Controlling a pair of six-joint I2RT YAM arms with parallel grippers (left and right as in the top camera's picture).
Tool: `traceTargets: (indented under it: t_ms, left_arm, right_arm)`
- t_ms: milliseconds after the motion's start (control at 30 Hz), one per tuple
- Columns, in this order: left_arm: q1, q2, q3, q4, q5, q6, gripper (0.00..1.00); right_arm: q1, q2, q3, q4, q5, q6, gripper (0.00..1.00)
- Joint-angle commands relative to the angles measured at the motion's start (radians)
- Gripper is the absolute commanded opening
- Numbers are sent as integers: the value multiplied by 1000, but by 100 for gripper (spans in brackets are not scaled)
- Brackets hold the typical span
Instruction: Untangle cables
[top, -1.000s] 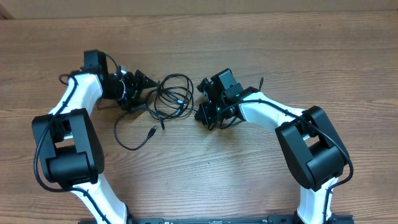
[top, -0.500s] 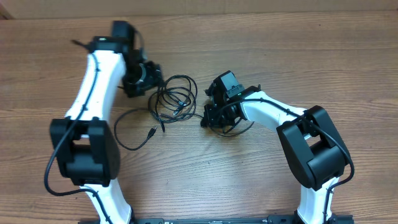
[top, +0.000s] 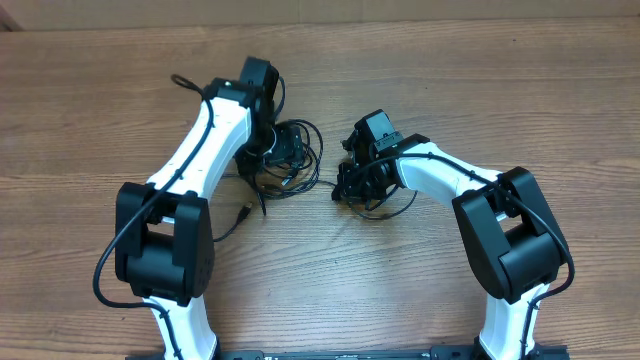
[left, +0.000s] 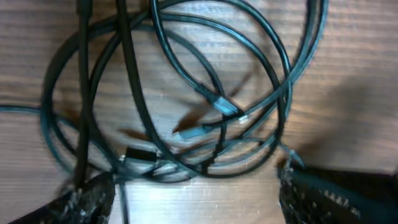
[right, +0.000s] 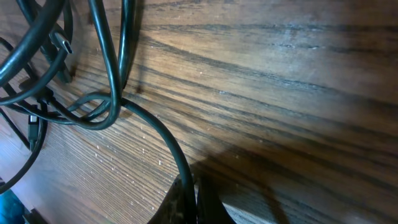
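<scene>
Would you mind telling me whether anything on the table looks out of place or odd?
Only the cables: they lie in a tangled heap of overlapping loops on the table, beneath the open left gripper. One strand leads off to the right gripper, which is shut on it. Nothing looks spilled or damaged.

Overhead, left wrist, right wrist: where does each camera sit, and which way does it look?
Overhead: fixed above the table, looking straight down; both arms and the cables show.
Left wrist: on the left arm, looking down onto the cable loops; the open left hand shows fingertips in the bottom corners.
Right wrist: on the right arm, low, looking along the wood; the shut right hand pinches one cable at the bottom edge.
Shared: all three show the same cables.
</scene>
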Motion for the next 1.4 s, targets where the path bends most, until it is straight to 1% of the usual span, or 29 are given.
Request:
traceTargets:
  t_ms: [0,167,233,333,400,467,633,700,767,867,1000,1100,1233,1367]
  left_arm:
    - [-4,-21,-61,50,-18,-90,87]
    - [-7,-21,-140,177,-17,-127,87]
    - [-8,-21,-165,228,-18,-127,82]
    - [-8,-21,-191,286,-19,-126,66]
    - [-8,-21,-195,299,-26,-125,59]
    - [-9,-21,-195,303,-34,-125,59]
    - [-8,-21,-195,314,-56,-125,62]
    - [-8,-21,-195,314,-76,-125,64]
    - [-8,-21,-195,314,-78,-126,69]
    - [-9,-21,-195,314,-78,-126,68]
    - [-9,-21,-197,313,-78,-125,50]
    - [-9,-21,-197,314,-79,-125,42]
    - [-9,-21,-197,319,-86,-125,23]
    - [-9,-21,-196,342,-86,-126,10]
  right_arm:
    - [-2,-28,5,8,34,1,4]
    - [-2,-28,5,11,44,2,4]
    - [-2,-28,5,13,44,1,4]
    - [-2,-28,5,14,44,1,4]
    - [-2,-28,5,13,44,1,4]
    - [-2,-28,5,13,44,1,4]
    - [-2,-28,-1,15,44,2,4]
    - [-2,-28,-1,15,44,2,4]
    - [-2,-28,-1,18,44,2,4]
    - [-2,-28,-2,18,44,2,4]
    - [-2,-28,-2,17,44,2,4]
    - [-2,-28,-2,17,44,2,4]
    - [-1,-28,-2,17,44,2,4]
    - [0,-28,-2,17,44,2,4]
